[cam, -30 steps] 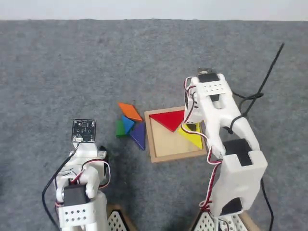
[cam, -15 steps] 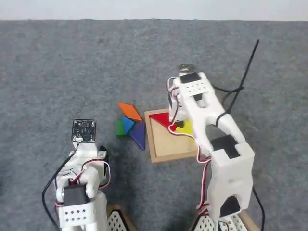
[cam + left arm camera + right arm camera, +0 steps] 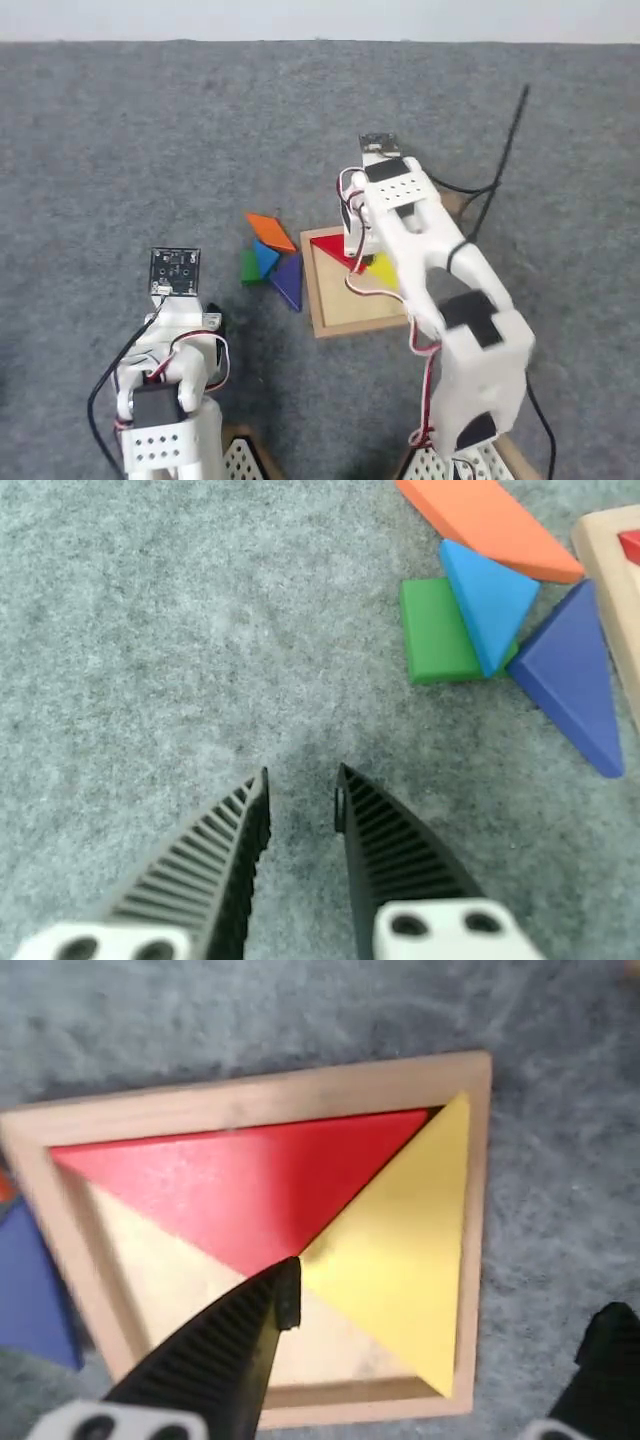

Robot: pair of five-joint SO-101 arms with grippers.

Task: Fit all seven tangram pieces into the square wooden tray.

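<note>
The square wooden tray (image 3: 309, 285) lay on the grey worktop (image 3: 150, 130). A red triangle (image 3: 250, 1175) and a yellow triangle (image 3: 410, 1260) lay in it, touching along one edge, but the yellow one's tips were over the rim. The right gripper (image 3: 445, 1320) hung over them, spread wide and holding nothing.

Just beside the tray lay a dark blue triangle (image 3: 575, 675), a light blue triangle (image 3: 490, 595), a green square (image 3: 435, 630) and an orange parallelogram (image 3: 485, 520), bunched together. The left gripper (image 3: 302, 775) was near them, a little open and empty.

I think a loose piece came next. A gripper would need to reach that bunch.
</note>
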